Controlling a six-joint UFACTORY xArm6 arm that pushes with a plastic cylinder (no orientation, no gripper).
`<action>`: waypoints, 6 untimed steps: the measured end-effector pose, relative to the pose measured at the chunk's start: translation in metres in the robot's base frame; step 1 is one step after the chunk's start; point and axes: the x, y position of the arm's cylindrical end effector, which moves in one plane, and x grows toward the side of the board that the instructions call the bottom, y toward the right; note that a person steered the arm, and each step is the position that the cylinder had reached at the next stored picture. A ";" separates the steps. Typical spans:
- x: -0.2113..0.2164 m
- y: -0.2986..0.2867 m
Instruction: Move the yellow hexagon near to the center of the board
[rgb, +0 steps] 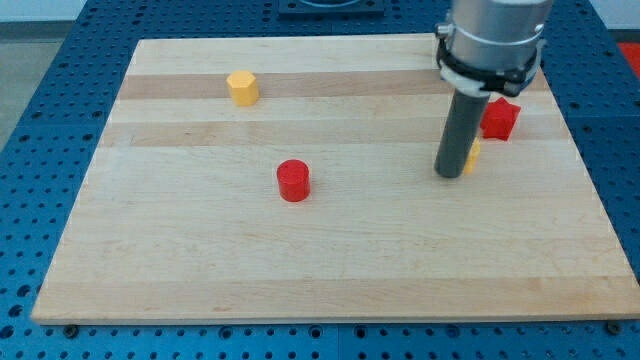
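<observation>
The yellow hexagon (242, 87) sits on the wooden board (330, 260) near the view's top left. My tip (450, 174) rests on the board at the view's right, far from the hexagon. A second yellow block (473, 153) is mostly hidden behind the rod, touching or nearly touching it on its right side; its shape cannot be made out.
A red cylinder (293, 181) stands left of the board's middle, below and right of the hexagon. A red block (500, 119) lies at the view's upper right, just beyond the rod. Blue perforated table (40, 150) surrounds the board.
</observation>
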 end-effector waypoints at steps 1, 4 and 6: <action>-0.029 0.019; -0.046 -0.077; -0.170 -0.139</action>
